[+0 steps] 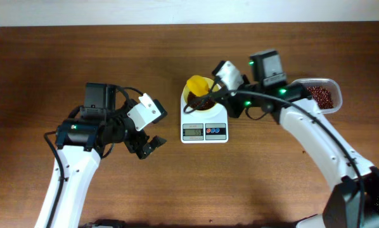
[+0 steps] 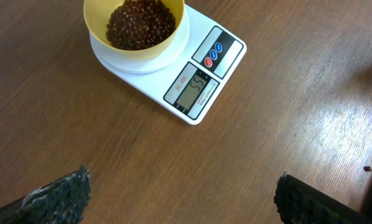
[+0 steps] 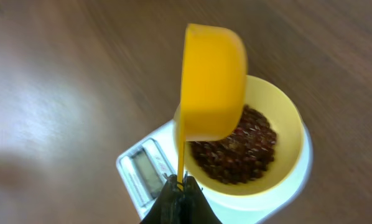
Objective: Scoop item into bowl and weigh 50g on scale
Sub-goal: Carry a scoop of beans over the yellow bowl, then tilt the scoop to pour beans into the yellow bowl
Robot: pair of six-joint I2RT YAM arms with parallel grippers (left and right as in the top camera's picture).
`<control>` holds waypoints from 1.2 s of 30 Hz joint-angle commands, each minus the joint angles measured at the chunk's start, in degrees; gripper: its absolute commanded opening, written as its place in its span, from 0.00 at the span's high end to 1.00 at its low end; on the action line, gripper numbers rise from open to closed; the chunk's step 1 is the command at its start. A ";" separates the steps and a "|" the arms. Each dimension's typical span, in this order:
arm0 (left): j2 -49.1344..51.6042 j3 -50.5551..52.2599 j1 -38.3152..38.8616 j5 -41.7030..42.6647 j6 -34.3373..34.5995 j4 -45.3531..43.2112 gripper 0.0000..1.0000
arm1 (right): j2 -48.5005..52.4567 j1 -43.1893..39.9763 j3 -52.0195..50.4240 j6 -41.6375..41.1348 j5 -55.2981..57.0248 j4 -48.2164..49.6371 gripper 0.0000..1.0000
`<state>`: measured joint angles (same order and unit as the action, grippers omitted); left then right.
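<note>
The beans (image 2: 140, 23) are dark red-brown, the bowl (image 2: 142, 53) pale yellow, the scoop (image 3: 212, 81) orange-yellow. The scale (image 2: 197, 28) is white, with a grey display (image 2: 192, 93) and red and blue buttons (image 2: 214, 55). The worktop (image 1: 82, 50) is brown with a wood-grain pattern.

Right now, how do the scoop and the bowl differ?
Colour: the scoop is deeper orange-yellow, the bowl paler yellow. Size: the scoop is smaller than the bowl. Pose: the scoop is tipped over above the bowl, its handle pinched by the right gripper; the bowl sits upright on the scale. Load: the bowl holds beans; the scoop's inside is hidden. Both are round and yellow.
</note>
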<state>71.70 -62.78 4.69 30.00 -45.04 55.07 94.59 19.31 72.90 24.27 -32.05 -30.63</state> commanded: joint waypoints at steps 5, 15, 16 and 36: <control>-0.02 0.13 -0.35 0.17 -0.76 0.09 0.01 | 8.59 6.99 0.66 5.79 21.77 3.63 0.96; -0.02 0.13 -0.35 0.17 -0.76 0.09 0.01 | 9.68 6.99 0.66 8.55 26.97 8.59 0.96; -0.02 0.13 -0.35 0.15 -0.74 0.09 0.01 | 9.94 6.99 0.66 8.55 26.95 8.26 0.96; -0.02 0.13 -0.35 0.17 -0.76 0.09 0.01 | 10.03 2.64 1.97 6.49 21.38 0.57 0.96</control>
<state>71.70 -62.78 4.69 30.00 -45.04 55.07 103.79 23.38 73.65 32.58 -11.70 -29.69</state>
